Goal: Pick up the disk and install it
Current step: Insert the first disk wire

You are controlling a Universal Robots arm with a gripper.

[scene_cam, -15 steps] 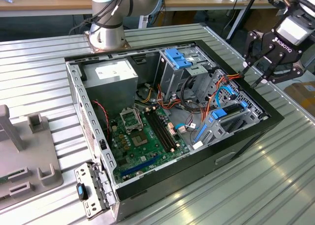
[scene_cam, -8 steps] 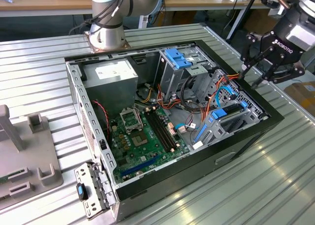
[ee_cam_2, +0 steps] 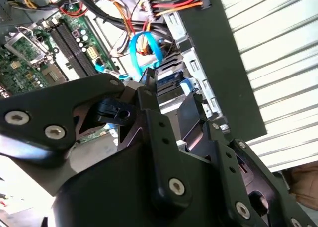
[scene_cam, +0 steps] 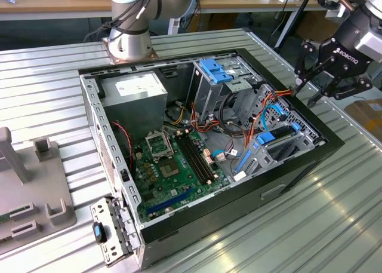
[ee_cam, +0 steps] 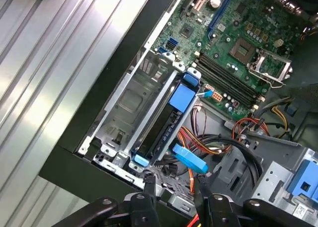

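1. The table (scene_cam: 334,213) is ribbed metal. It carries the case (scene_cam: 286,177), which lies on its side with the panel off, so every bay is reachable from above.
2. The board (scene_cam: 173,165) lies flat on the case floor, right beside the work area.
3. The bay (ee_cam: 126,103) is a metal cage in the case corner at the exterior view's right, just beside the black wall.
4. The disk (ee_cam: 164,130) stands on edge inside the bay. Its blue carrier rails run along the cage, with a blue tab at each end. By its fit, it appears seated.
5. The cables (ee_cam: 218,147) lie bunched just beside the bay, unattached to the disk as far as can be seen.
6. The gripper (ee_cam: 174,182) hangs above the bay's end. Its jaws are spread and hold nothing, clear of the disk.
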